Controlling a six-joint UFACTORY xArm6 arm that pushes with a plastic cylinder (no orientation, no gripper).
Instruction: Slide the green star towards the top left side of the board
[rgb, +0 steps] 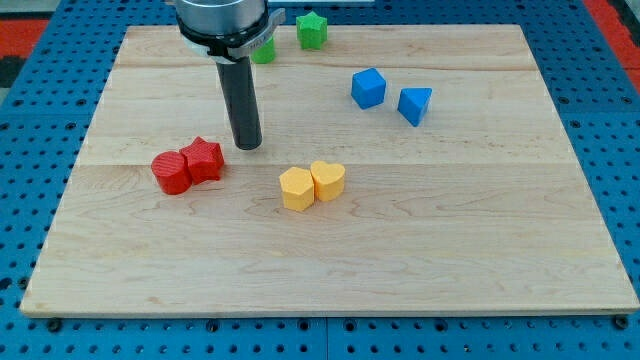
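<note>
At the view's left, we saw two red blocks touching: a red cylinder (170, 172) and, pressed against it at three o'clock, a red star (204, 158). Our tip (248, 146) rested on the bench (480, 250) just beside the red star, at about two o'clock from it and apart from it. We carry no fingers, only the dark rod, so nothing was open, closed or gripped.

Behind the rod, near the bench's top edge, a green block (264, 49) showed only in part; the arm hid most of it, and we could not tell its shape. The green star (312, 30) sat at about two o'clock from that block, close to it, at the very top edge of the bench and a little left of centre. It lay well apart from our tip, at roughly one o'clock from it.

Below centre, two yellow blocks touched: a yellow hexagon-like block (296, 188), perhaps, and a yellow heart (328, 181) at three o'clock from it.

Farther right, a blue cube (368, 88) stood near a blue wedge-shaped block (414, 104), at about four o'clock from the cube, the two apart.
</note>
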